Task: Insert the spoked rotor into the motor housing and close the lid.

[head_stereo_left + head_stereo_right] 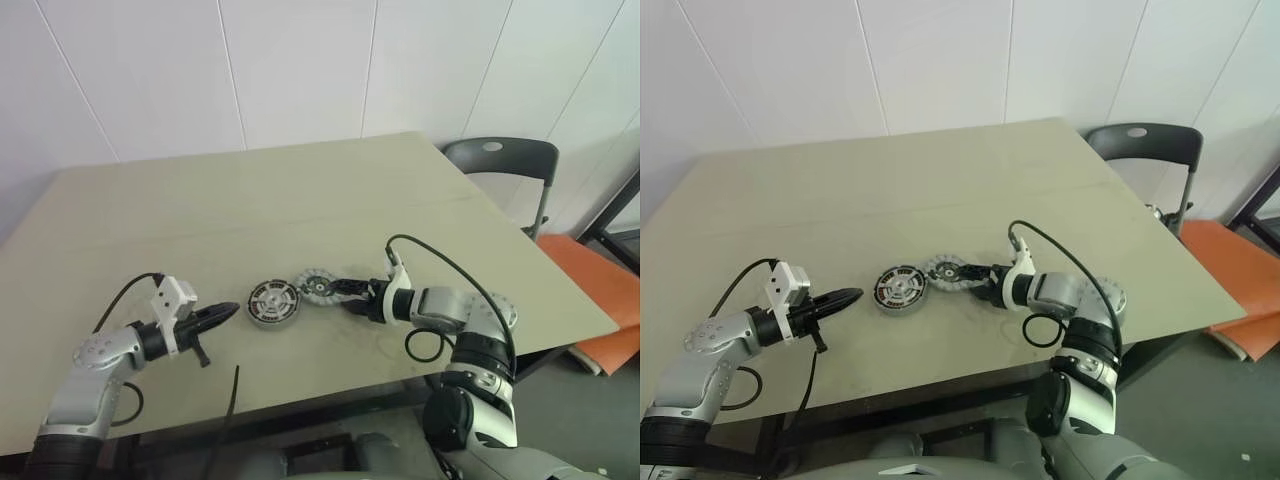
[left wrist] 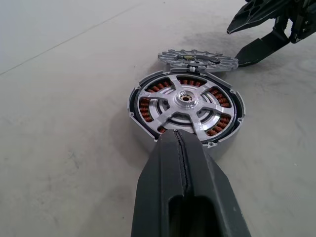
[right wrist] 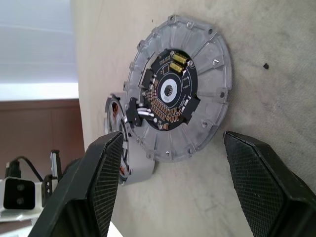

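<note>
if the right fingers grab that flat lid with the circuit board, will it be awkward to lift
Probably. The lid looks like a thin, stiff clear plastic disc lying flat, leaving little edge to pinch. Its exposed circuit board seems fragile. It lies right against the motor housing, so it might nudge that.

Silvery motor housing (image 2: pixel 186 111) shows copper-red windings behind grey spoked rotor (image 2: pixel 187 101).

Even, bright indoor light, diffuse, from overhead. Soft short shadows under arms on pale beige tabletop (image 1: pixel 300 200). Mild glare on white wall panels (image 1: pixel 300 60) (upper area). Wide-angle bend at edges. Black finger of left hand (image 2: pixel 185 197) close up, soft-focused.
</note>
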Available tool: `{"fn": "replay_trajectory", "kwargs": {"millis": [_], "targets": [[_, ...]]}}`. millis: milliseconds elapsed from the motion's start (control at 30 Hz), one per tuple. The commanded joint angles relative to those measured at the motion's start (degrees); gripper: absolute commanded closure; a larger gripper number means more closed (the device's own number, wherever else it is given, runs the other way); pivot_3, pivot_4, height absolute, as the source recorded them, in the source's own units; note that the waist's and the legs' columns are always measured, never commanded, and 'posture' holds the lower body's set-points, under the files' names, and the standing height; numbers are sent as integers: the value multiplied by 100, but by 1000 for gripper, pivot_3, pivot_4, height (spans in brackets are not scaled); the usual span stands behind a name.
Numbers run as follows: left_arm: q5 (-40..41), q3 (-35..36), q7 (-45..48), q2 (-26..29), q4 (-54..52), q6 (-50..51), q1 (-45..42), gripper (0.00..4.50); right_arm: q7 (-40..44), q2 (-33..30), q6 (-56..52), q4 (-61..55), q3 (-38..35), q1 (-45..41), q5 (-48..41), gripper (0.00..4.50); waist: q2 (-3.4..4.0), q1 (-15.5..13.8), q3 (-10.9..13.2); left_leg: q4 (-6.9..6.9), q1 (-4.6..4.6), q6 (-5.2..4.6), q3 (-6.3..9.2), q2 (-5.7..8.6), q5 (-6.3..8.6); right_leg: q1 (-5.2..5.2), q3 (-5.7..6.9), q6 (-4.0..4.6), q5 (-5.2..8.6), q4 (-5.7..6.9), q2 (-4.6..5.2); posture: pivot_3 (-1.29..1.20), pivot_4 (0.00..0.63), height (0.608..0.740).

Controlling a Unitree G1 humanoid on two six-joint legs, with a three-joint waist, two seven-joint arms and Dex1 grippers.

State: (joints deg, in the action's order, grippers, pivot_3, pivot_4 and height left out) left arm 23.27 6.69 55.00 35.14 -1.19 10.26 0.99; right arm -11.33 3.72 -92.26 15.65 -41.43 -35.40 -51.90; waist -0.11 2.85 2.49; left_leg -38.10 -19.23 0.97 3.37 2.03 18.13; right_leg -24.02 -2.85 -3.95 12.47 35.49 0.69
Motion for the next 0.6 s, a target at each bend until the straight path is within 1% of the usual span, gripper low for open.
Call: {"fn": "replay_trajectory", "kwargs": {"millis": [33, 200, 267, 433, 600], "targets": [[30, 72, -71, -128, -41, -200, -244, 4500, -310, 96, -24, -122, -136, -76, 201, 1112, -3, 3, -2, 0, 0, 0, 0, 0, 0, 0, 0, -1, 0, 0, -2, 0, 0, 740], [-94, -112, -91, -316, 130, -272, -467, 4500, -315, 159, -24, -109, -201, -173, 246, 1112, -1, 84, -3, 0, -3, 0, 0, 0, 0, -1, 0, -2, -1, -2, -2, 0, 0, 740], [-164, -238, -75, -408, 286, -305, -569, 4500, -296, 169, -24, -110, -189, -194, 255, 1112, 0, 108, -3, 0, -5, 0, 0, 0, 0, -1, 0, -17, -10, -4, -3, 0, 0, 740], [-362, -562, -77, -683, 707, -401, -733, 4500, -227, 228, -24, -149, -165, -248, 311, 1112, 3, 115, -3, 0, -7, 0, 0, 1, 0, -4, 0, -18, -11, -8, -3, 0, 0, 740], [-763, -872, -159, -700, 966, -383, -837, 4500, -159, 251, -24, -201, -134, -263, 354, 1112, 10, 106, -9, 1, -10, 0, 3, 1, 0, -5, 0, -19, -11, -10, -2, 0, 0, 740]]}}
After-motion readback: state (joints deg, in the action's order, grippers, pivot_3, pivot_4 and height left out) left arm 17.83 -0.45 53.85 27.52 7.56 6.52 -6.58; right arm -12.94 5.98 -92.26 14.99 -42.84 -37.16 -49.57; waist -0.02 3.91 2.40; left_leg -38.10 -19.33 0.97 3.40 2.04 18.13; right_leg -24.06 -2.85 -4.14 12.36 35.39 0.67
